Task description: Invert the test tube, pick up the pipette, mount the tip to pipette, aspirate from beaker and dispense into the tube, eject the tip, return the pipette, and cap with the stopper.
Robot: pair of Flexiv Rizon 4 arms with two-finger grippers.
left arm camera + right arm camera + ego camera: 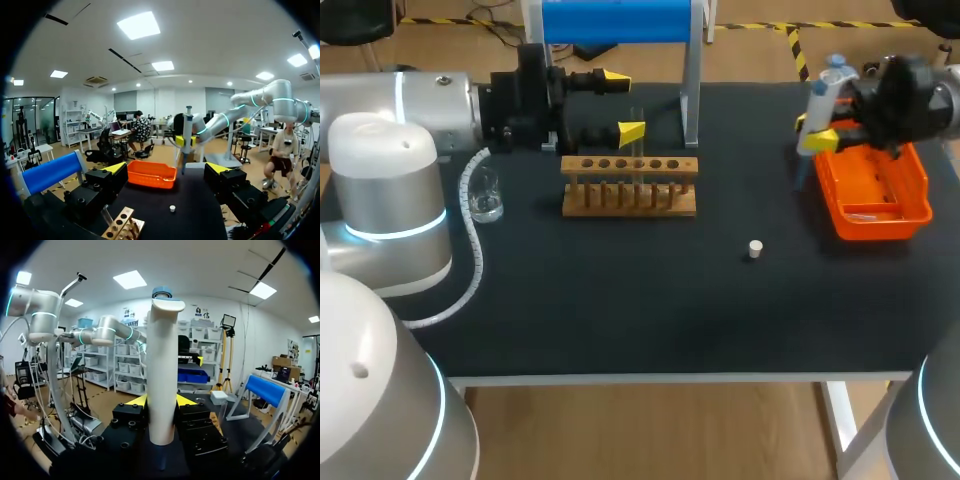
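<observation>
My right gripper (pixel 817 130) is shut on the white pipette (pixel 823 100), which it holds upright by the left end of the orange tray (pixel 912 212). In the right wrist view the pipette (pixel 162 370) stands between the yellow fingertips (pixel 137 400). My left gripper (pixel 621 105) is open just behind the wooden rack (pixel 630 187), with a thin glass test tube (pixel 638 135) upright in the rack by its near fingertip. From the left wrist, the pipette (pixel 187 135) hangs just to the right of the orange tray (pixel 151 174). A small white stopper (pixel 755 248) lies on the mat. The glass beaker (pixel 485 196) stands at the left.
A blue roller on a metal stand (pixel 620 22) rises behind the rack. A ribbed white cable (pixel 472 240) trails from my left arm past the beaker. The dark table's front edge (pixel 680 378) runs below the stopper.
</observation>
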